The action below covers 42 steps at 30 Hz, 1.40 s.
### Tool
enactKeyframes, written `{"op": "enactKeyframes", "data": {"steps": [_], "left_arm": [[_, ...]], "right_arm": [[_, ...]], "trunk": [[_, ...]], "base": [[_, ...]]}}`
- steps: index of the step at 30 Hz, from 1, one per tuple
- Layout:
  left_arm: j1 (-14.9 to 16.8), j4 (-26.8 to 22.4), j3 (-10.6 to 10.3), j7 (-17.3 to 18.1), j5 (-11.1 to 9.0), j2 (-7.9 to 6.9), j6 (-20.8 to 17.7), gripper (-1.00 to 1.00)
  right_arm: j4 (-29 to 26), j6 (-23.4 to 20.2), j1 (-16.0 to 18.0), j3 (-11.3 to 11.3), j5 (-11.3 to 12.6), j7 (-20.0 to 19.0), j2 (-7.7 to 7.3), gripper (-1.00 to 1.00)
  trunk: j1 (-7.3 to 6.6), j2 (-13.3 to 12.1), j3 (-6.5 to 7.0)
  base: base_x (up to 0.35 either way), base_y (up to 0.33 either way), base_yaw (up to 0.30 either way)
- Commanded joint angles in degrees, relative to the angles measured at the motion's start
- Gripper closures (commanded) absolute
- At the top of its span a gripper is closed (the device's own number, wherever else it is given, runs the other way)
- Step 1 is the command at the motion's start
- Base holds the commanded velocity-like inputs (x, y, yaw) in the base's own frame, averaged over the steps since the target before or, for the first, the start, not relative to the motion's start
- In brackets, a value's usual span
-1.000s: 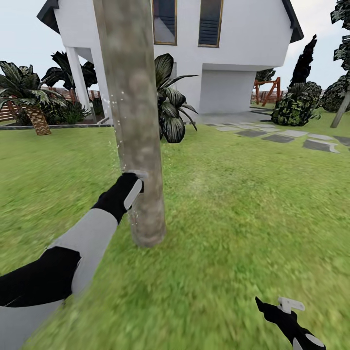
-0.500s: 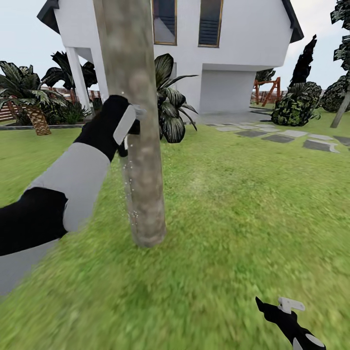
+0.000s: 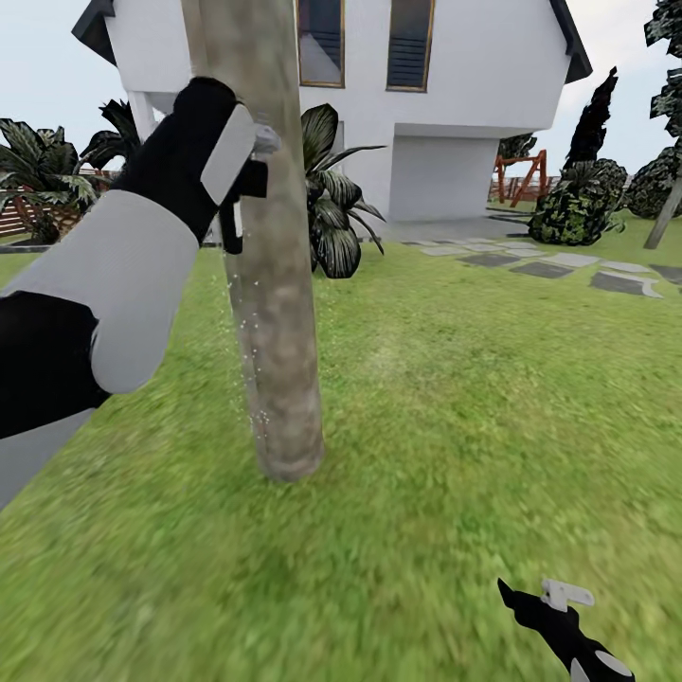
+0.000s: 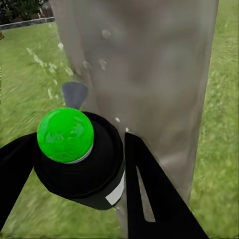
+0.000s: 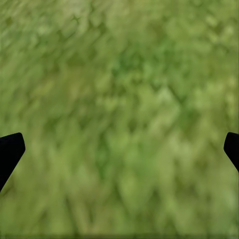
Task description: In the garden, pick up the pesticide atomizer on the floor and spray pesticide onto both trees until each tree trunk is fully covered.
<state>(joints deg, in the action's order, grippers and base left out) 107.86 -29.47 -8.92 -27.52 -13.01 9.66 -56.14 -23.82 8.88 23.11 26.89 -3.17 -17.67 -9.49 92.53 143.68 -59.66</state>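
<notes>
Head view: tree trunk [image 3: 270,284] stands on the lawn [image 3: 455,398], white house [image 3: 379,95] well behind it. Left gripper [image 3: 248,156] is raised high, just beside the trunk's left edge, w/ the pesticide atomizer [image 3: 258,142] clamped between its fingers – nozzle end right at the bark. Pale spray specks [image 3: 248,341] dot the trunk's left side below the gripper, down toward the base.

Left wrist view: atomizer [image 4: 79,159] shows as a black body w/ a bright green round cap, sitting between 2 black fingers [image 4: 149,189] closed around it; trunk [image 4: 149,79] just beyond, near touching, w/ a few pale droplets on the bark.

Right gripper [image 3: 559,606] hangs low, well apart from the trunk to its right, over grass. Right wrist view: only the 2 fingertips [image 5: 10,152] peek in at opposite edges – spread wide, holding nothing, blurred grass [image 5: 119,119] between them.
</notes>
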Motion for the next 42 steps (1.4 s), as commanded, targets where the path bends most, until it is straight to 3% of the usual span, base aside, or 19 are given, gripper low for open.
{"op": "enactKeyframes", "data": {"steps": [1,5,8,12,15,20,28,30,33,36,42], "left_arm": [[0.0,0.68,-0.06,0.03,0.17,0.01,0.01,1.0],[-0.2,7.27,-0.13,0.36,0.16,0.01,0.24,1.0],[-0.77,9.35,-0.13,0.52,0.11,0.06,0.76,1.0],[-4.1,17.61,-0.13,0.67,0.18,0.1,7.82,1.0],[-9.4,19.35,-0.13,0.72,0.18,0.18,13.29,1.0],[-17.93,19.54,-0.13,0.88,0.18,0.16,18.87,1.0],[-28.19,19.63,-0.13,0.89,0.24,0.1,25.13,1.0],[-31.78,19.63,-0.13,0.89,0.26,0.1,28.47,1.0],[-36.59,19.59,-0.13,0.94,0.31,0.1,30.49,1.0],[-41.67,19.62,-0.09,0.97,0.28,0.03,35.67,1.0],[-47.43,19.61,0.03,0.92,0.27,-0.2,41.43,1.0]], "right_arm": [[0.0,0.0,0.0,0.0,0.0,0.0,0.0,-1.0],[0.07,0.0,0.0,0.0,0.0,0.0,-0.01,-1.0],[0.06,0.0,-0.01,-0.04,0.0,0.0,0.0,-1.0],[0.09,0.0,0.0,-0.06,0.0,0.0,-0.02,-1.0],[0.06,0.0,0.0,-0.08,0.0,0.0,-0.02,-1.0],[0.07,0.0,-0.01,-0.09,0.0,0.0,-0.01,-1.0],[0.06,0.0,0.0,-0.09,0.0,0.0,-0.01,-1.0],[0.08,0.0,0.0,-0.09,-0.03,0.0,0.0,-1.0],[0.07,0.0,0.0,-0.09,-0.03,0.0,0.0,-1.0],[0.04,0.0,0.0,-0.09,-0.06,0.0,-0.01,-1.0],[0.0,0.0,0.0,-0.09,-0.09,0.0,-0.07,-1.0]], "trunk": [[-0.01,0.01,0.0],[-0.01,0.01,0.0],[-0.01,0.01,0.0],[-0.01,0.01,0.0],[-0.01,0.01,0.0],[-0.01,0.01,0.0],[-0.01,0.01,0.0],[-0.01,0.01,0.0],[-0.01,0.01,0.0],[-0.01,0.01,0.0],[-0.01,0.01,0.0]], "base": [[0.0,0.0,0.0],[0.0,0.0,0.0],[0.0,0.0,0.0],[0.0,0.0,0.0],[0.0,0.0,0.0],[0.0,0.0,0.0],[0.0,0.0,0.0],[0.0,0.0,0.0],[0.0,0.0,0.0],[0.0,0.0,0.0],[0.0,0.0,0.0]]}}
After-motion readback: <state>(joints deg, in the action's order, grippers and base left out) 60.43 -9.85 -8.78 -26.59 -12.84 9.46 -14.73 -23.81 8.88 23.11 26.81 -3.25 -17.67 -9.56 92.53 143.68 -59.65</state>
